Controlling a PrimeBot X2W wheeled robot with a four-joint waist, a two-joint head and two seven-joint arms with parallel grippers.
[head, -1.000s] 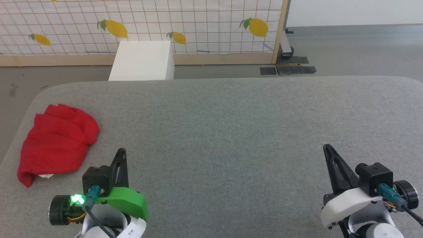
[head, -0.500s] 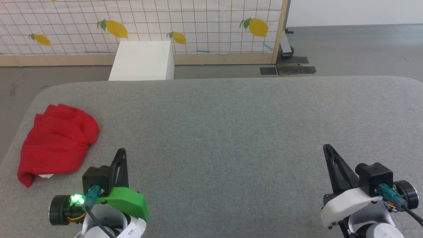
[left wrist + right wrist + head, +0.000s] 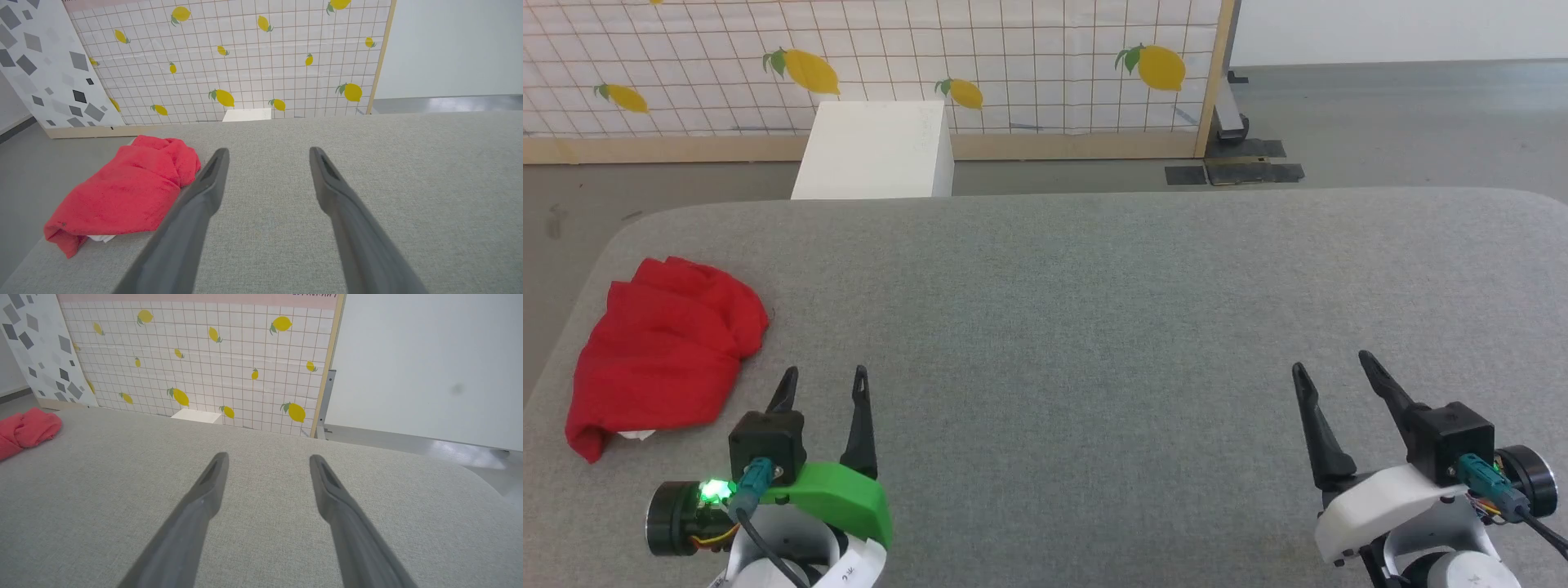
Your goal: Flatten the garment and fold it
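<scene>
Plainly, the coming move turns on how the crumpled red jersey garment lies from the two pincers. It sits bunched in a soft heap on the grey fabric-covered table, to the left of the left gripper and a little beyond its fingertips, near the rounded table corner on that side. The left gripper, on its green-cased wrist, has its two long dark fingers spread wide and holds nothing. It hangs over bare cloth, near the heap but not touching it. The right gripper, on the white-cased wrist, likewise shows its fingers parted and empty. The garment lies well apart from it, far to its left, and appears in its wrist view as a red lump at the left edge, so the left arm is clearly the nearer one. The heap's long axis runs on a slant, from a low end nearer the robot and farther left of the left gripper to a rounded fold beyond the fingertips and closer to their line. A small strip of white fabric peeks out under the near edge, and no lettering can be made out. By this, flattening has not begun. The first reach would likely fall to the left gripper, going leftward and slightly forward to the nearest fold.
</scene>
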